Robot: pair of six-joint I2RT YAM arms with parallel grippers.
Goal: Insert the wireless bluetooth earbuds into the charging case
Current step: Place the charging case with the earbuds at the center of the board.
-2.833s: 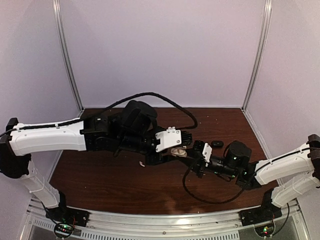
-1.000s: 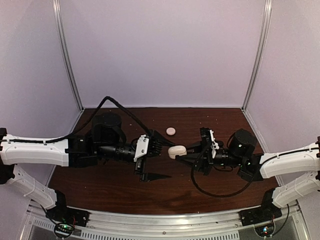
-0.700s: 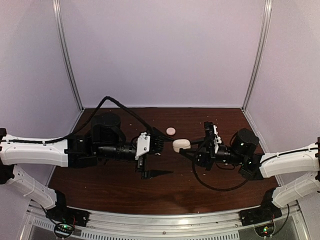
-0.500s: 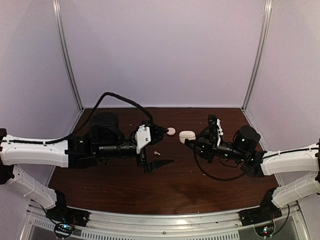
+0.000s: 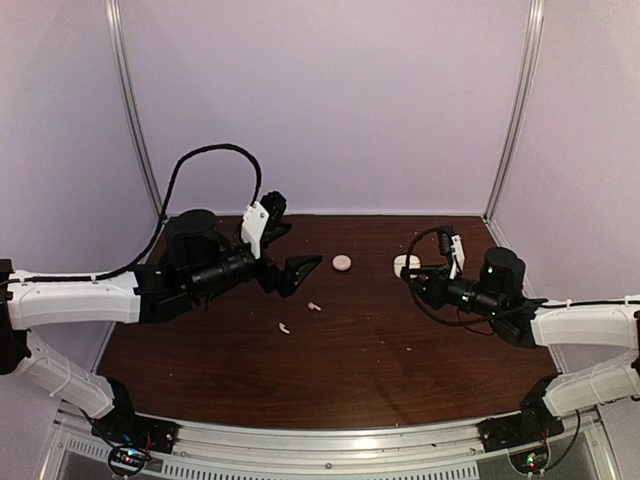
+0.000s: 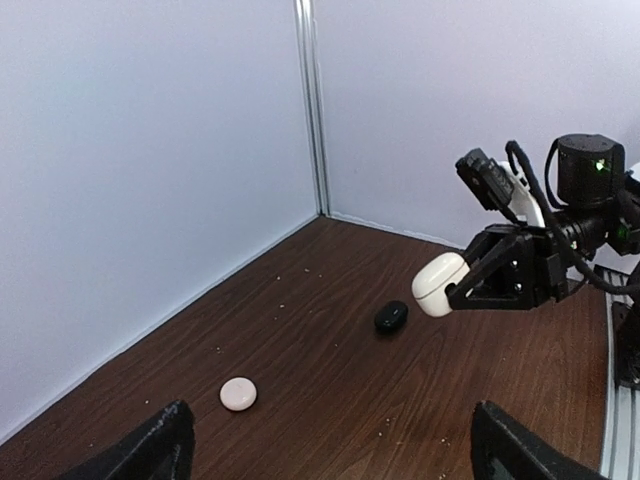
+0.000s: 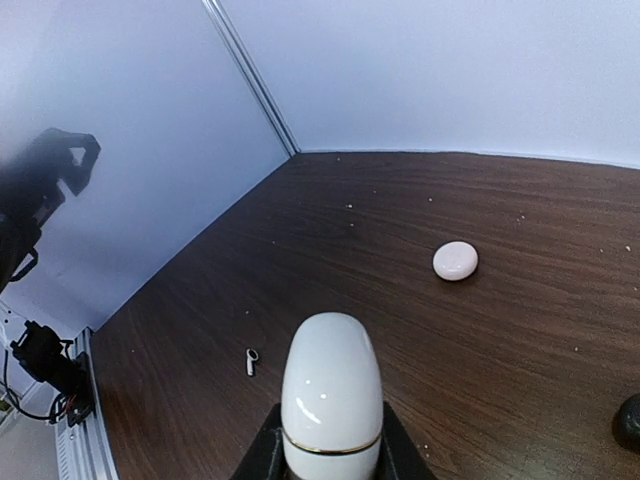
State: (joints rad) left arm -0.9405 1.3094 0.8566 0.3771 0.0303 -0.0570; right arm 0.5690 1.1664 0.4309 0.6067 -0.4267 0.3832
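Left gripper: my left gripper [image 6: 330,432] hung wide open and held nothing, its two fingers [image 6: 160,445] showing only at the bottom corners of the left wrist view.
Right gripper: my right gripper [image 7: 331,445] was clamped on the white charging case [image 7: 331,390], which stood out between the fingers with its lid closed along a thin gold seam.
Case position: right of centre in the top view, apparently raised off the bench [image 5: 400,360].
Earbuds: two whitish earbuds [image 5: 314,306] lay loose on the bench, just left of centre in the top view, near each other and well apart from the held case.
Other items: a round pale case [image 5: 342,262] sat between my two grippers toward the back wall; a small black case [image 6: 391,316] lay near the held case.
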